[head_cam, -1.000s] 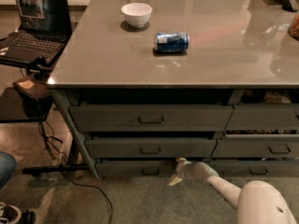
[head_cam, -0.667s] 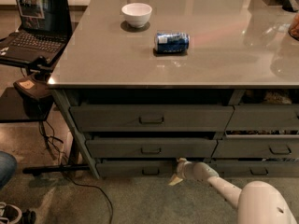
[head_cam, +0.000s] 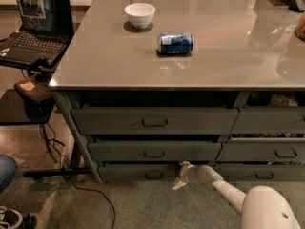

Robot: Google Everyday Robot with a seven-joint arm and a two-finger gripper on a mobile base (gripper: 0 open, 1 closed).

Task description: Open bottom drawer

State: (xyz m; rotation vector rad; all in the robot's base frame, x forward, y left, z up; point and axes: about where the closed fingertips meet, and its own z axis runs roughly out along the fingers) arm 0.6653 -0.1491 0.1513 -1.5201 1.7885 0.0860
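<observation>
One second on, nothing has visibly shifted. At far left the laptop (head_cam: 40,25) stands open as before, its screen too dim to read. A jeans-clad leg (head_cam: 5,171) and a shoe (head_cam: 9,218) are cut by the frame's edge in the same spot. A black cable (head_cam: 90,191) trails over the carpet (head_cam: 143,204).

On the grey table (head_cam: 228,66) the white bowl (head_cam: 140,14) and, to its right, the blue can (head_cam: 176,43) lying on its side have kept their places, well apart from each other.

Under the tabletop, the left stack shows the top drawer (head_cam: 155,120), the middle drawer (head_cam: 154,151) and, lowest and shallowest, the bottom drawer (head_cam: 133,171), just above the carpet. Its front sits as it did, with none of its inside showing, and nothing touches its small pull (head_cam: 153,175).

The gripper (head_cam: 181,174) stays low at that drawer's right end, close against the edge of the front, in the same pose as before. It is open, though the drawer corner and shadow merge with it. Its white arm (head_cam: 226,189) slants down to the right into the robot's rounded body (head_cam: 269,209), cropped at the bottom edge.

The neighbouring stack (head_cam: 267,151) runs off the right side, its slots holding clutter too dark to identify.
</observation>
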